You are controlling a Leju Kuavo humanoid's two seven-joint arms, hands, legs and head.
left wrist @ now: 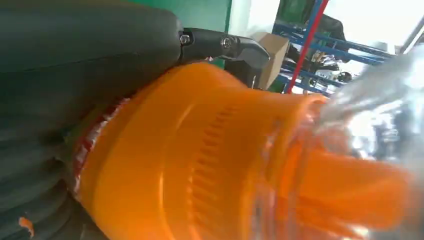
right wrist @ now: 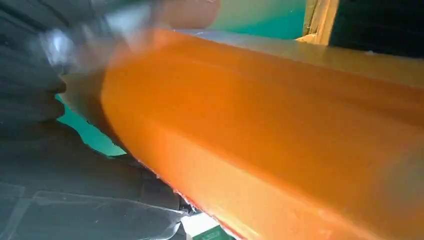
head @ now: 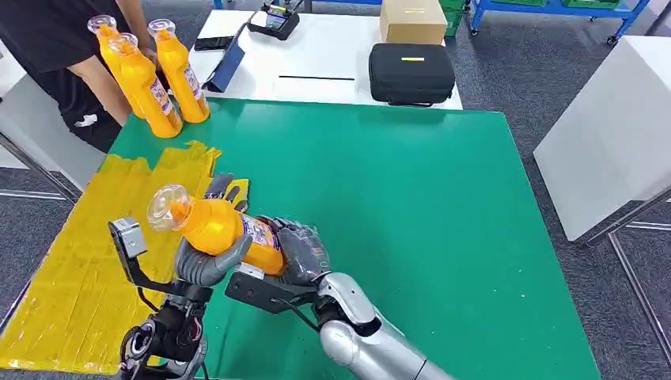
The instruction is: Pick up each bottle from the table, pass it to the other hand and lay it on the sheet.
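An orange bottle (head: 217, 226) with a clear cap is held slanted above the near left of the green table (head: 396, 206), cap toward the yellow sheet (head: 79, 269). My left hand (head: 207, 265) wraps its upper body, thumb underneath and fingers behind. My right hand (head: 305, 252) grips its labelled base end. In the left wrist view the bottle (left wrist: 200, 165) lies against my left hand (left wrist: 75, 50). In the right wrist view the bottle (right wrist: 275, 125) sits against my right hand (right wrist: 40, 100). Three more orange bottles (head: 146, 79) stand at the table's far left corner.
A person (head: 55, 55) stands at the far left with a hand at the standing bottles. Behind the green table is a white table (head: 316, 55) with a black case (head: 411, 73) and a cardboard box (head: 413, 20). Another white table (head: 609, 119) stands right.
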